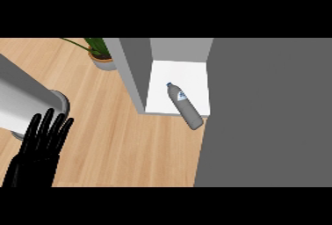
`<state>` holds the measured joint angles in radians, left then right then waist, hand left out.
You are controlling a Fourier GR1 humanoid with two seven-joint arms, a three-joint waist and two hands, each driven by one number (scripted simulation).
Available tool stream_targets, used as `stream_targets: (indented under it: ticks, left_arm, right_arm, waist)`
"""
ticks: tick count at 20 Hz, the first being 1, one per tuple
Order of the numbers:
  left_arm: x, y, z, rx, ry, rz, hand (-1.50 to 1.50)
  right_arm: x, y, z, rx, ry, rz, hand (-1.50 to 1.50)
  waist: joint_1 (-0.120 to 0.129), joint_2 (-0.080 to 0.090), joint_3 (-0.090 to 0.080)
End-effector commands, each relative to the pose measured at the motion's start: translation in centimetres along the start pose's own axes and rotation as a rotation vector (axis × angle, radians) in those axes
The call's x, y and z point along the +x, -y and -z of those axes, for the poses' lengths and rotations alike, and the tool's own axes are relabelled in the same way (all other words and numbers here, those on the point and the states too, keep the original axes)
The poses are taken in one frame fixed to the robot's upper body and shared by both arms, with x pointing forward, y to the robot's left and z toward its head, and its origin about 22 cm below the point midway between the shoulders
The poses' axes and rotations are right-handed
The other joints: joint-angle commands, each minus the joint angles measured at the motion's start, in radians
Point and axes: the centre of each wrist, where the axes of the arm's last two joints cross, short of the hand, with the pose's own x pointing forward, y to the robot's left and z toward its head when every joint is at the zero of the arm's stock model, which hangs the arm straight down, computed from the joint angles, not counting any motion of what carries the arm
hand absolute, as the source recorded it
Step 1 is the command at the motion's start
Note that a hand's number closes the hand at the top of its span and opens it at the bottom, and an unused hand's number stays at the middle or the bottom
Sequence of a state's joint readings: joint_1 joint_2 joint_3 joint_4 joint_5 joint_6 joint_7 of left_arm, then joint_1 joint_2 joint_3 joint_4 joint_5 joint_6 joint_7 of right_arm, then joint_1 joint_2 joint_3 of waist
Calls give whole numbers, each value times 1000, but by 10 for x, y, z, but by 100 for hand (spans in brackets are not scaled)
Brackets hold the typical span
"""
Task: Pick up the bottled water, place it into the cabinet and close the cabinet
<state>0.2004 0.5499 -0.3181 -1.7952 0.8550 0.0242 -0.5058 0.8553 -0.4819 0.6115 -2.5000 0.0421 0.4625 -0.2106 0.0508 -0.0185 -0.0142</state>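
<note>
The left hand (pixel 40 143) is nearest, low on the left side of the view. Its fingers are straight and a little apart, pointing up, and it holds nothing. It rests there over the wooden floor (pixel 123 149). The right hand does not show.

The bottle (pixel 183 105) lies on its side on the white floor of the cabinet (pixel 133 66). Its blue cap points in toward the back. Its bottom end sticks out over the front edge.

A big grey panel (pixel 266 114) fills the right side. It may be the cabinet door, but I cannot be sure. A plant (pixel 99 55) stands at the back.

The bottle looks like plastic, so it is probably light and smooth. Being round, it could roll or slip. The middle of its body looks like the best place to hold it.
</note>
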Motion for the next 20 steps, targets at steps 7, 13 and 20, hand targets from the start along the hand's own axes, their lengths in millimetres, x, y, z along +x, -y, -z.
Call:
stream_targets:
  ticks: [7,13,20]
  left_arm:
    - [32,-27,-8,-50,2,-8,-150]
    - [42,-34,-12,-75,2,-6,-150]
    - [50,-35,-5,-136,0,-1,-150]
  right_arm:
    - [24,-26,29,104,144,106,150]
    - [18,-19,33,127,89,62,150]
    - [11,-8,38,203,25,-14,150]
  waist:
    - [54,24,0]
    - [105,37,-2]
    - [153,51,-7]
